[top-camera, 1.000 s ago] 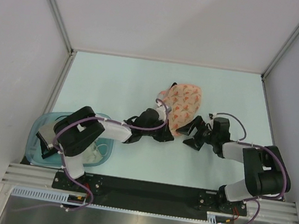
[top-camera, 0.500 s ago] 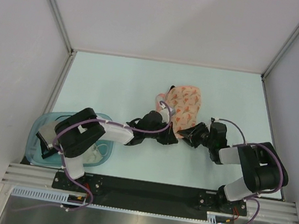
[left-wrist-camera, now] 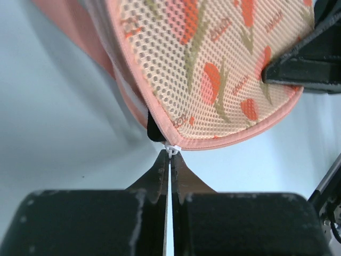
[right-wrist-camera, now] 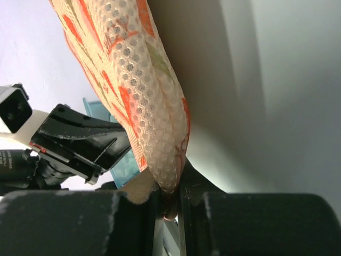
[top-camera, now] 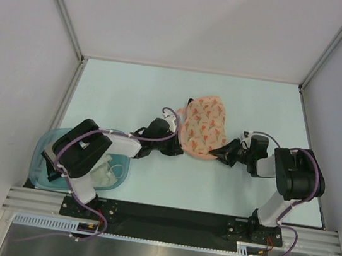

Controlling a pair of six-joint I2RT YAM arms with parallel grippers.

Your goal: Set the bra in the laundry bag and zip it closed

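Item 1, far left: translucent teal tub (top-camera: 51, 143) at the near-left corner of the table (top-camera: 131, 90), with a white garment (top-camera: 112, 174) lying in it. No label could be seen on either.

Item 2: my left gripper (top-camera: 173, 149) (left-wrist-camera: 170, 160), reaching in low from the tub side. Its fingers were pressed together, and their tips pinched a small white zip pull (left-wrist-camera: 171, 150) at the seam of the pouch.

Item 3, centre: the laundry bag (top-camera: 204, 127) (left-wrist-camera: 213, 64) (right-wrist-camera: 144, 90), a peach mesh oval printed with orange-red tulips with olive stems. It sat on the table between my two grippers, well clear of the tub. Small words were printed beside the tulips in the left wrist view, too fine and blurred to read. The long axis ran from the near side to the far side. The broad rounded end pointed away from my bases, and the near edge dipped toward my right gripper. In the left wrist view the patterned shell sat above a plain pink-orange layer, with a pale band showing between them on the left. I could not tell from any view how far round the zip was drawn.

Item 4, right: my right gripper (top-camera: 219, 154) (right-wrist-camera: 170, 205), clamped on the near-right rim of the pouch, both mesh layers squeezed between its fingers.
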